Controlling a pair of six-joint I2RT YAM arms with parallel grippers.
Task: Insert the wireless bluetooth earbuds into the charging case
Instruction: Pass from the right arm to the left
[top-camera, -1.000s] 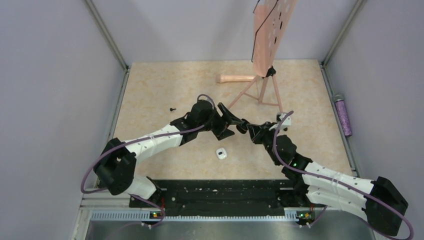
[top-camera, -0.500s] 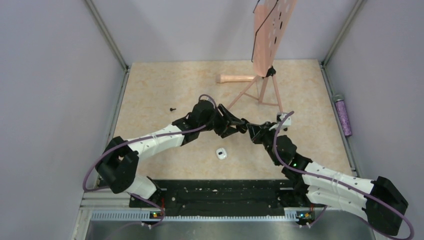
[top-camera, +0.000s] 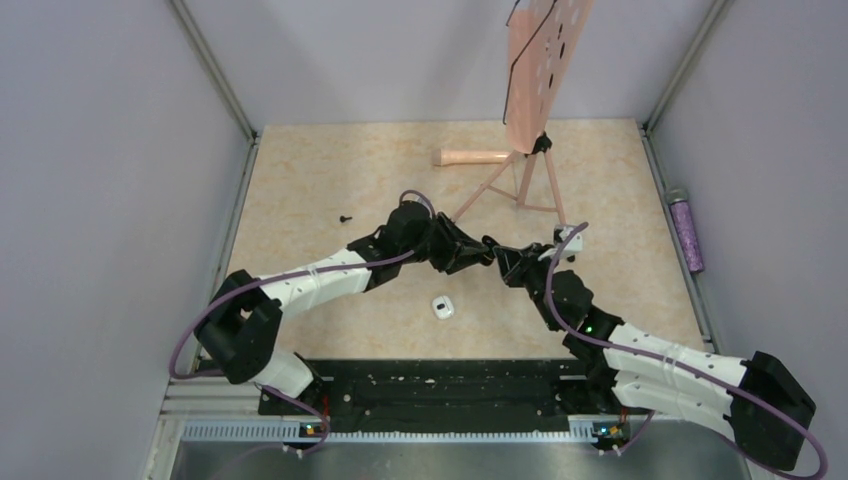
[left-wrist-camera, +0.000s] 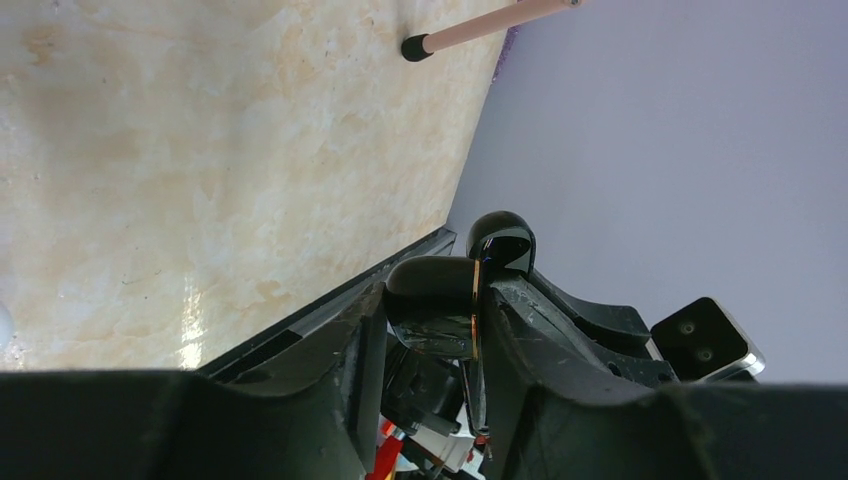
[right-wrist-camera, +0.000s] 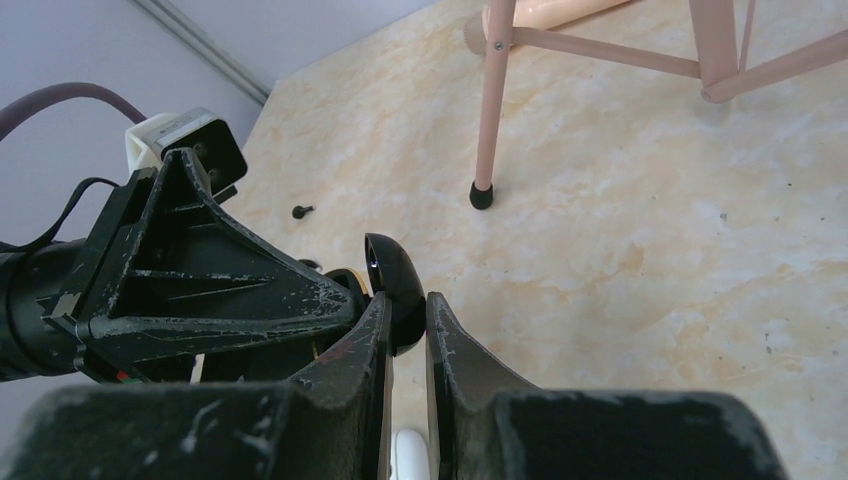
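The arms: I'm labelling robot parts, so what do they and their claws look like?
The left arm and right arm have white links with dark dots between bulky black joints. A purple cable loops along each. The left claw and right claw are black, with scuffed wedge-shaped fingers.

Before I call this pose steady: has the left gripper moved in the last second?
Yes. The left gripper closed and edged right, away from the white object, toward the right gripper.

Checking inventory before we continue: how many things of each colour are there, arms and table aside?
Black: 2 (earbud, charging case)
White: 1 (small item)
Pink: 2 (stand, cylinder)
Purple: 1 (bottle)
Total: 6
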